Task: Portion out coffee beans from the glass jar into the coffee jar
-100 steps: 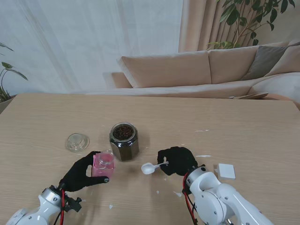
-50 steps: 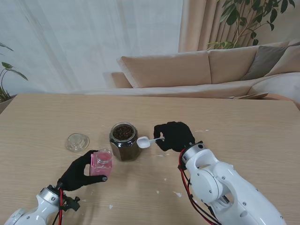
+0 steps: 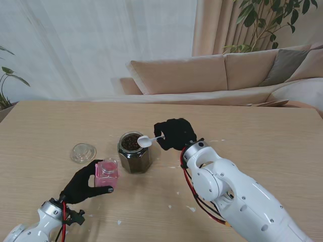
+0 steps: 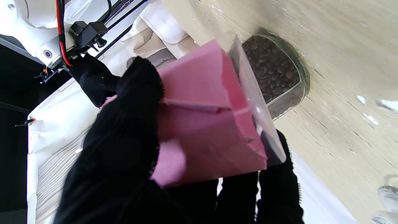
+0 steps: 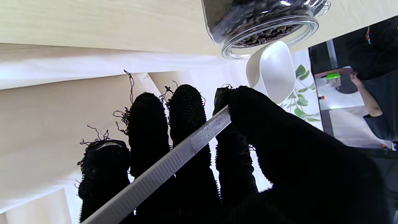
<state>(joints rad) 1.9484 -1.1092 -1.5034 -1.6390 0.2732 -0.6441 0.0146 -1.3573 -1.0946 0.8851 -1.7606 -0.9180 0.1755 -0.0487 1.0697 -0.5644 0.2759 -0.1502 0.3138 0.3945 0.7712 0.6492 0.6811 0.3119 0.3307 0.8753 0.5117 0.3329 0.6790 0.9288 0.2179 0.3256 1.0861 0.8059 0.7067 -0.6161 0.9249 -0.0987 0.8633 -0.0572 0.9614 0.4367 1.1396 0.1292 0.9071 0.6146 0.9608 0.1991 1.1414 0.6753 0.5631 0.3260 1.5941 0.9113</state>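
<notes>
Right hand (image 3: 174, 133) pinches the handle of a white spoon (image 3: 145, 141), its bowl poised over the open mouth of the glass jar (image 3: 133, 153) of coffee beans at table centre. At the jar's eight o'clock, the left hand (image 3: 85, 184) wraps around the pink coffee jar (image 3: 106, 173). A clear lid (image 3: 83, 152) lies at nine o'clock.

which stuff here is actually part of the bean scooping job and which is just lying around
In use:
- glass jar of coffee beans, open
- pink coffee jar, held by the left hand
- white scoop, held by the right hand, bowl over the glass jar's mouth

Lying about:
- clear lid on the table, to the left of the glass jar
- white scraps scattered on the table
</notes>
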